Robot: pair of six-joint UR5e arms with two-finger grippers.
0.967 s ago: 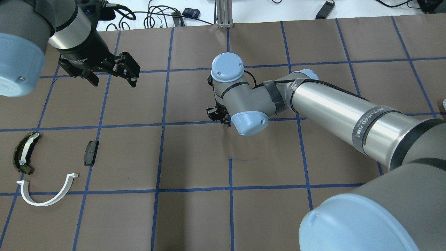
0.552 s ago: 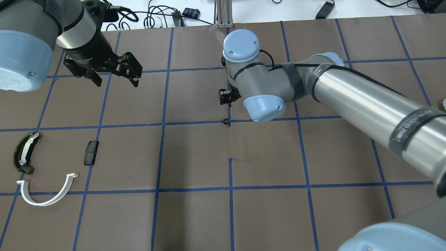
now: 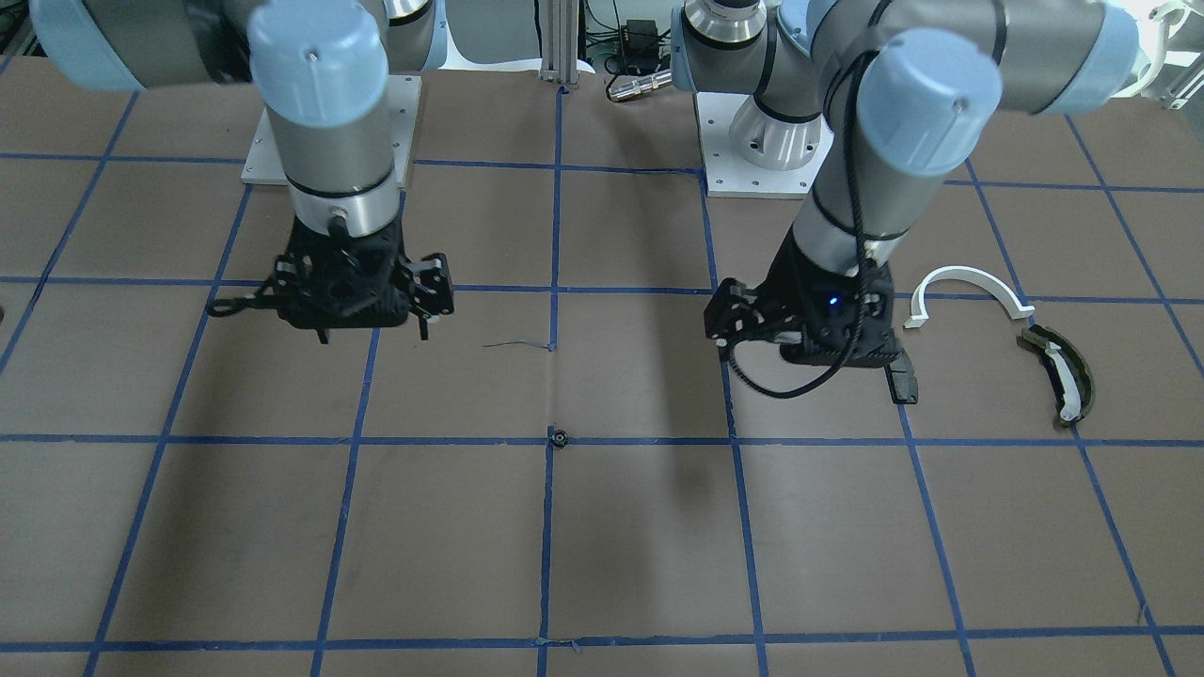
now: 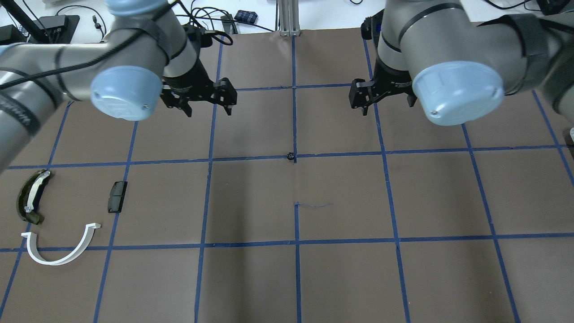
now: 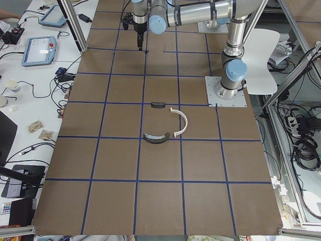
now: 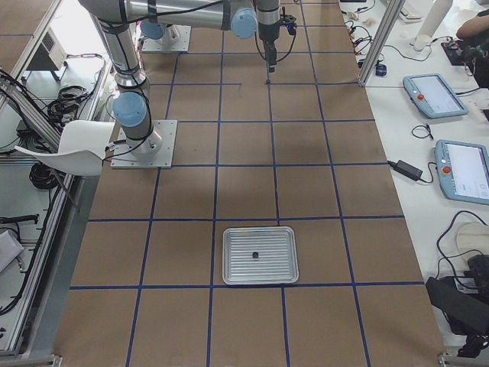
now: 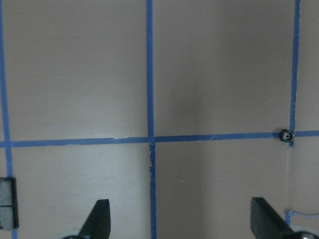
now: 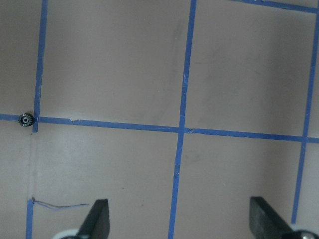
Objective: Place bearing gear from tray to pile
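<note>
The bearing gear point(image 4: 290, 156), small and black, lies alone on a blue tape crossing at mid table; it also shows in the front view point(image 3: 560, 437) and both wrist views point(image 7: 286, 135) point(image 8: 25, 119). The pile sits at the table's left: a white half-ring point(image 4: 60, 249), an olive curved piece point(image 4: 31, 195) and a black block point(image 4: 117, 196). My left gripper point(image 4: 207, 105) hangs open and empty, behind and left of the gear. My right gripper point(image 4: 385, 104) is open and empty, behind and right of it. The metal tray point(image 6: 259, 232) holds one small black part point(image 6: 254, 254).
The table is brown paper with a blue tape grid. A short pen mark point(image 4: 314, 205) lies just in front of the gear. Cables and an aluminium post point(image 4: 287, 18) stand beyond the far edge. In the front view the left gripper point(image 3: 809, 338) partly hides the black block point(image 3: 903, 385).
My right gripper let go of the gear at the tape crossing, rose and drew back to the right. My left gripper moved right, toward the middle. The gear stays where it was set.
</note>
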